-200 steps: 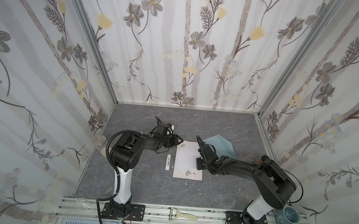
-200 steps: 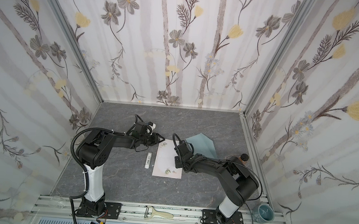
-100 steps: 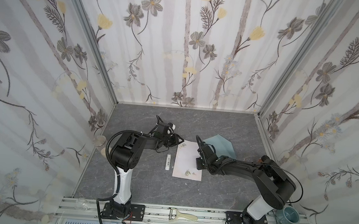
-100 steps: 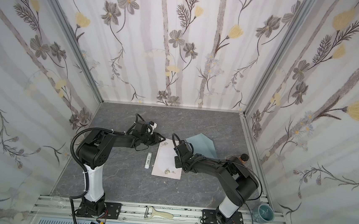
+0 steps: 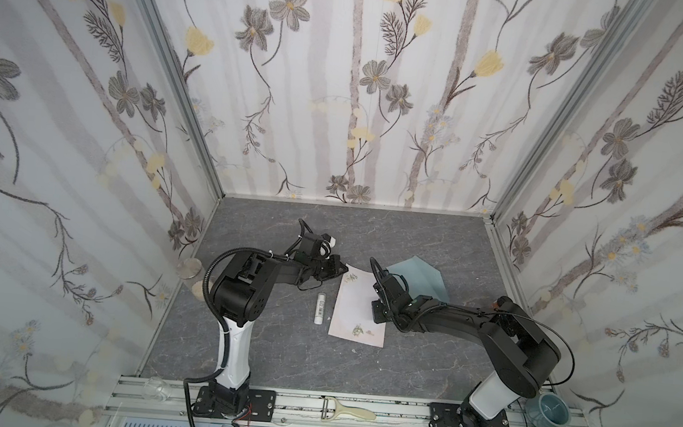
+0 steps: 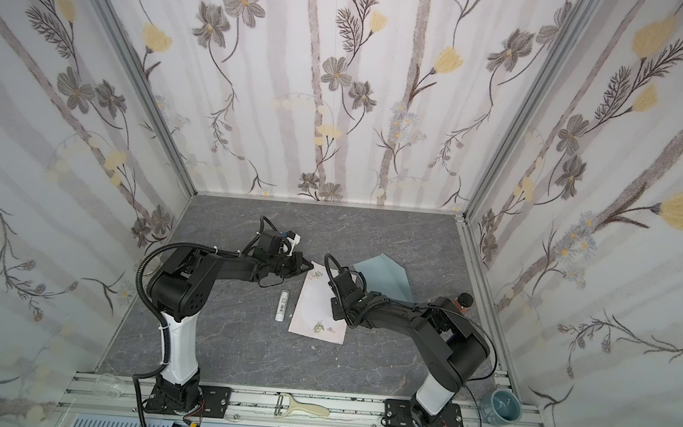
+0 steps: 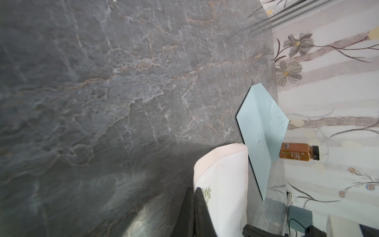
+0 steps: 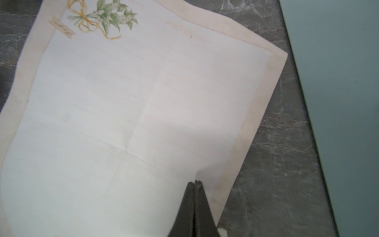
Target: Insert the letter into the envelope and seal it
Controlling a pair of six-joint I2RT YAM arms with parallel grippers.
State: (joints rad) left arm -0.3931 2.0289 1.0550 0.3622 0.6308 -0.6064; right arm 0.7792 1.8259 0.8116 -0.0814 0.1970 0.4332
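The letter (image 5: 355,307) (image 6: 315,312), a pale sheet with floral prints, lies mid-table. Its far corner curls up in the left wrist view (image 7: 225,180). My left gripper (image 5: 343,269) (image 6: 310,266) (image 7: 195,189) is shut on that corner's edge beside the floral print. My right gripper (image 5: 373,314) (image 6: 334,310) (image 8: 194,182) is shut, its tips resting on the sheet (image 8: 143,102) near its right edge. The blue-grey envelope (image 5: 418,277) (image 6: 384,278) (image 7: 260,127) (image 8: 338,82) lies flat, just right of the letter, partly hidden by the right arm.
A white glue stick (image 5: 319,308) (image 6: 282,306) lies just left of the letter. An amber bottle (image 5: 498,304) (image 7: 297,151) stands by the right wall. On the front rail sit a peeler (image 5: 347,411), a blue cup (image 5: 547,411) and a clear glass (image 5: 157,387).
My left gripper's jaws have closed on the letter's far left corner. Both arms have hardly moved, and the right gripper stays shut on the sheet.
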